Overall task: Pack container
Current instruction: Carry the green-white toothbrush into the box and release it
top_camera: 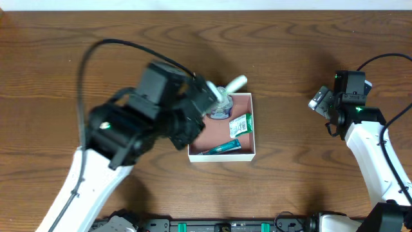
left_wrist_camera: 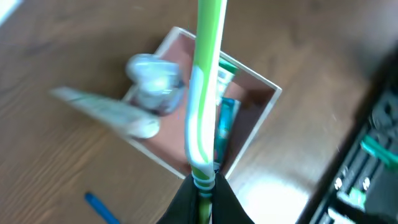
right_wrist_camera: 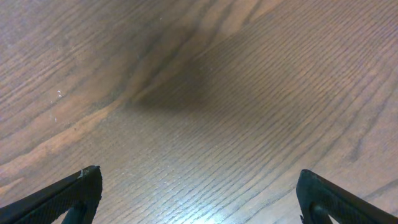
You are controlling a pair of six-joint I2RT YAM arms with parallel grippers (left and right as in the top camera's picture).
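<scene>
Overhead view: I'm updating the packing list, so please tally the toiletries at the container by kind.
toothbrush, held in the left tool: 1
teal tube, lying in the container: 1
green packet, in the container: 1
round bluish item, kind unclear, in the container: 1
white tube, leaning in the container: 1
Total: 5

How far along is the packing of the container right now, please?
Done: a green packet, a teal tube, a white tube and a roundish clear item lie in the container. In hand: the left hand is shut on a green-and-white toothbrush above it. Left: setting the toothbrush in; a small blue item lies outside the container, possibly also to pack. The right hand is open, away from the container.
</scene>
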